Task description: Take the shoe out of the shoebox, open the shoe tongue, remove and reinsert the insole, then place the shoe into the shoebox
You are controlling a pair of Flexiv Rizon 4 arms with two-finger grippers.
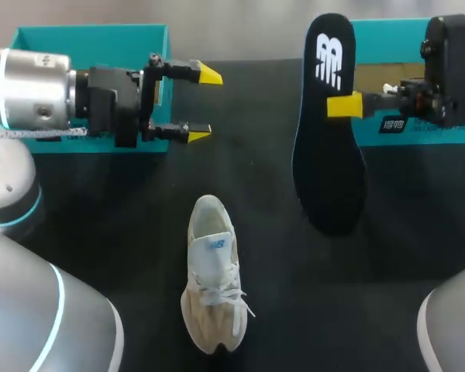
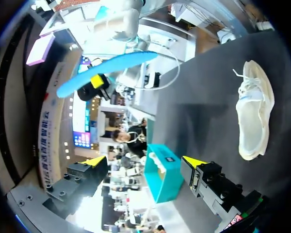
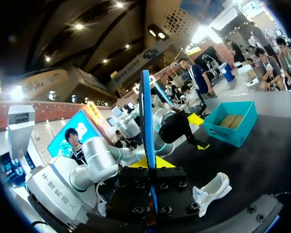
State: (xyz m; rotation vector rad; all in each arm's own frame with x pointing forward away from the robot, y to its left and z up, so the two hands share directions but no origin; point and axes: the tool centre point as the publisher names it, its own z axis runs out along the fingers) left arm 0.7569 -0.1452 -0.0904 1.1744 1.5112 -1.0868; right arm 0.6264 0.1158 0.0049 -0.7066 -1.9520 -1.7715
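The right claw (image 1: 342,105) is clamped on the insole (image 1: 328,132), with 1 yellow tip on its black top face and the other behind it — the right wrist view shows the insole edge-on between both fingers. The insole is held in the air, heel end up and toe end down, over the black worktop (image 1: 124,232) and in front of the right teal box (image 1: 418,133). The left claw (image 1: 204,104) hovers with its 2 fingers apart and nothing between them, just beside the left teal box (image 1: 89,37). The pale shoe (image 1: 211,275) stands on its sole on the worktop between the arms — toe toward the near edge, laces loose, well apart from both boxes.
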